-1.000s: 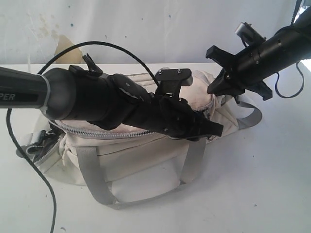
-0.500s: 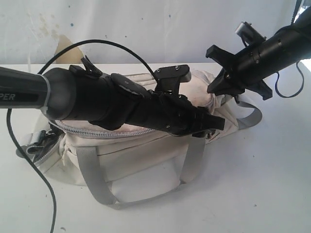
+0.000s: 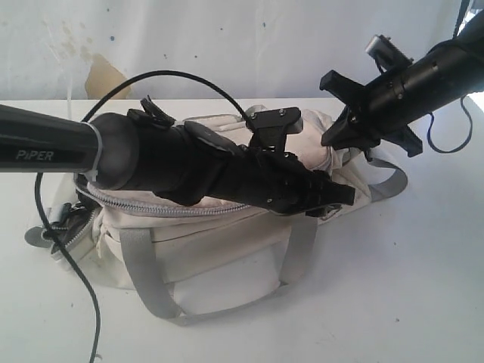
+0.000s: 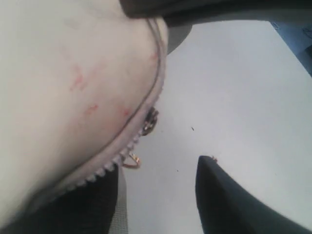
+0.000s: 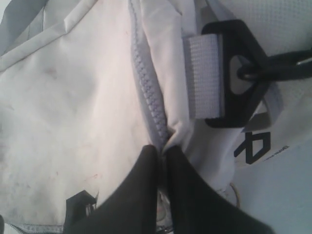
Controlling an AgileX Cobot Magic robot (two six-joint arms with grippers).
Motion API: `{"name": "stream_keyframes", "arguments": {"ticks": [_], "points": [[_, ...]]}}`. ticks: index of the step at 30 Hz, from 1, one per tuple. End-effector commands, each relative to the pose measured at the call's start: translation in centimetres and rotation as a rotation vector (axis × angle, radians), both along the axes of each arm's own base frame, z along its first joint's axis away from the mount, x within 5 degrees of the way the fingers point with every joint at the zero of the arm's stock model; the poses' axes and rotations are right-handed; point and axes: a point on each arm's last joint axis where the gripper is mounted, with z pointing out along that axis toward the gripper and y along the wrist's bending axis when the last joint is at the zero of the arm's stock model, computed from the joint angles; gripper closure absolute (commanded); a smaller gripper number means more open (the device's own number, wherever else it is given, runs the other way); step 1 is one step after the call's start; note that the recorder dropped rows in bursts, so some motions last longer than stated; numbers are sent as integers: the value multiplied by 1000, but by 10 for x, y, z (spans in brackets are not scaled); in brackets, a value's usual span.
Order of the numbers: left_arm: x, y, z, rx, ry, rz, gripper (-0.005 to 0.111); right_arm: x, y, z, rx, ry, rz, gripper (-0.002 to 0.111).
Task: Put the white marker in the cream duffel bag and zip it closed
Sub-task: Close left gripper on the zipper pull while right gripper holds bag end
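"Left arm (image 3: 174,162) has slid further along the cream duffel bag (image 3: 219,257), and its jaws now stand apart, holding nothing. The zip pull (image 4: 148,122) hangs free just beside them."

"Right jaws are pinched shut on the bag's end fabric. White marker? Can't see it; inside, I'd guess."

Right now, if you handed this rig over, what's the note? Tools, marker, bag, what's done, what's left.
Left tool: open and empty, at the bag's end near the zipper pull.
Right tool: shut on the cream duffel bag, pinching fabric at the zip's end.
White marker: not visible in any view, so I can't confirm it is inside.
Done: not the zip, which looks open where it shows, but the left arm hides the middle.
Left: probably grip the zip pull, draw the zip closed, release the right tool and pull both arms clear.
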Motion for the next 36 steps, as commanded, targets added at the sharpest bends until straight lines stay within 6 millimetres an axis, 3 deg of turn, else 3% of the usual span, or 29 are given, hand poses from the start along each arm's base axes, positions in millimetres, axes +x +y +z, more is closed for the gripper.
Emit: {"name": "stream_keyframes", "arguments": {"ticks": [1, 4, 21, 28, 31, 36], "points": [[2, -6, -4, -6, 1, -9, 55, 1, -3, 6, 14, -15, -11, 108], [5, -12, -1, -27, -4, -37, 55, 0, -2, 6, 18, -12, -10, 108], [27, 2, 0, 61, -151, 182, 55, -1, 0, 7, 44, 5, -5, 108], [21, -3, -1, 42, -114, 117, 56, -3, 3, 9, 82, 9, 19, 108], [25, 0, 0, 53, -136, 154, 63, -3, 3, 9, 82, 10, 23, 108], [25, 0, 0, 56, -139, 157, 86, -3, 3, 9, 82, 10, 23, 108]]}}
